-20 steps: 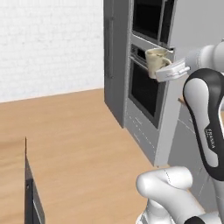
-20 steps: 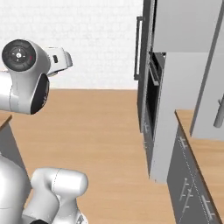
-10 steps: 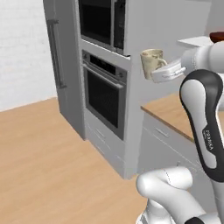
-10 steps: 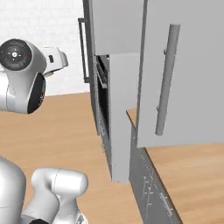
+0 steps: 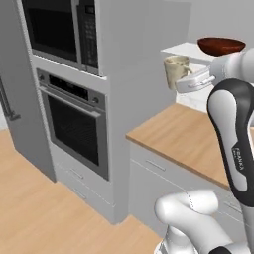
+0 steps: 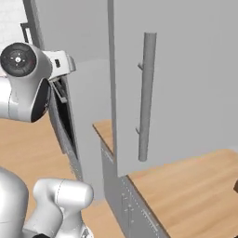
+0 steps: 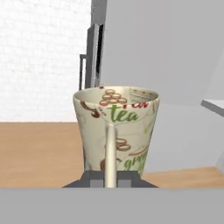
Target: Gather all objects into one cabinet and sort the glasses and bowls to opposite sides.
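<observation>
The tall grey oven column [image 5: 74, 99] with its built-in wall oven [image 5: 77, 126] stands at the left, and beside it the wood-topped surface [image 5: 183, 136] runs off to the right. Above that surface sits the open cabinet [image 5: 186, 48], its pale shelf board already carrying the wide dark brown bowl [image 5: 221, 45]. So the bowl looks placed, while the mug [image 5: 176, 70] is in mid-air, still away from the shelf and lower than the bowl; judging by this, the gathering is partly done and this cup must yet be set down well apart from the bowl. The tool [image 5: 191, 82] is clamped on the mug's handle. In the hand view the mug [image 7: 116, 129] is upright, beige, printed with "tea" lettering and small brown motifs.
</observation>
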Controlling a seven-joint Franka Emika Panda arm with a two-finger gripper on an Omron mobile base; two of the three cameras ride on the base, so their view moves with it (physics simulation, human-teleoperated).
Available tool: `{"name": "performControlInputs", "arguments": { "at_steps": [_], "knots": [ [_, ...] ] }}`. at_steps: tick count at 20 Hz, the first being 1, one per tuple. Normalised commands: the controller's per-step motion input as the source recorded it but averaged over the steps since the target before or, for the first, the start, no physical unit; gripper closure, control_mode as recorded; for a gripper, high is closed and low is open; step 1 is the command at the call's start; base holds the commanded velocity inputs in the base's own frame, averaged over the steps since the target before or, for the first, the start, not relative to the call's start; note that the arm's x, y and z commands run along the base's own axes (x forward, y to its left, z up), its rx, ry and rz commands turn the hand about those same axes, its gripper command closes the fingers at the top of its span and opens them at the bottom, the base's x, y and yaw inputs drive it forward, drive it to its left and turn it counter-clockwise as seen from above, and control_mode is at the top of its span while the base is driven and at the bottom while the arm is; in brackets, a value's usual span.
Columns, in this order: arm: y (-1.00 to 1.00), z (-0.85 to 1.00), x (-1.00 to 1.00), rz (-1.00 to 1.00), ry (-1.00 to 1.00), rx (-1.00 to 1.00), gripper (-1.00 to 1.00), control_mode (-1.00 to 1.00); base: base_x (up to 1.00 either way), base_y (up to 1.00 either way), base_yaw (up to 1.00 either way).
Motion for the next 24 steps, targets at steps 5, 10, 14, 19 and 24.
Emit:
{"name": "performControlInputs", "arguments": {
  "at_steps": [5,10,14,19,24],
  "knots": [
    [0.0,0.0,0.0,0.0,0.0,0.0,1.0,1.0,0.65,-0.17,-0.14],
    [0.0,0.0,0.0,0.0,0.0,0.0,1.0,1.0,0.03,-0.72,-0.63],
    [0.0,0.0,0.0,0.0,0.0,0.0,1.0,1.0,0.26,-0.22,-0.56],
    [0.0,0.0,0.0,0.0,0.0,0.0,1.0,1.0,0.3,0.35,-0.26],
    [0.0,0.0,0.0,0.0,0.0,0.0,1.0,1.0,-0.18,0.03,-0.79]
  ]
}}
